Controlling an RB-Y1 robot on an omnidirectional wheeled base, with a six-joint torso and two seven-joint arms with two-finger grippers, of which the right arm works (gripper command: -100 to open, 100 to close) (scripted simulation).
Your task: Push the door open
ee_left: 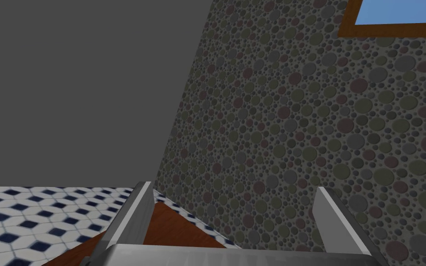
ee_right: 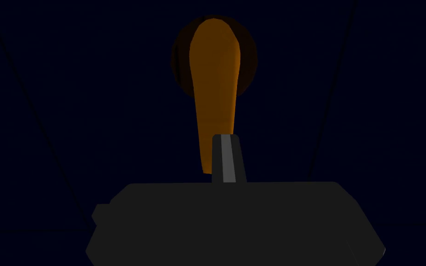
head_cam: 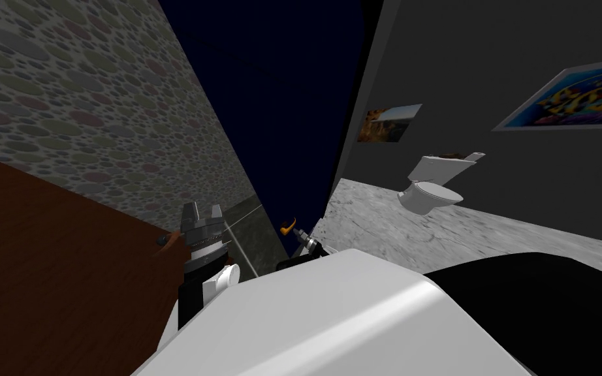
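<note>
- Right gripper (ee_right: 226, 141): thin grey fingers pressed together, gripping nothing.
- Dark navy flat door (ee_right: 346, 92) stands straight ahead of it.
- Left gripper (ee_left: 233, 188) is spread wide and empty, near a pebbled wall (ee_left: 323, 115).
- Orange lever handle (ee_right: 214, 83) on that door runs lengthwise from its round base towards the right gripper, free tip beside the fingers.

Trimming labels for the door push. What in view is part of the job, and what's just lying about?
Job: dark blue door; orange lever handle; right tool, fingers together, right at the handle.
Lying about: left tool, open, facing the pebble wall; toilet; small picture; large picture.
</note>
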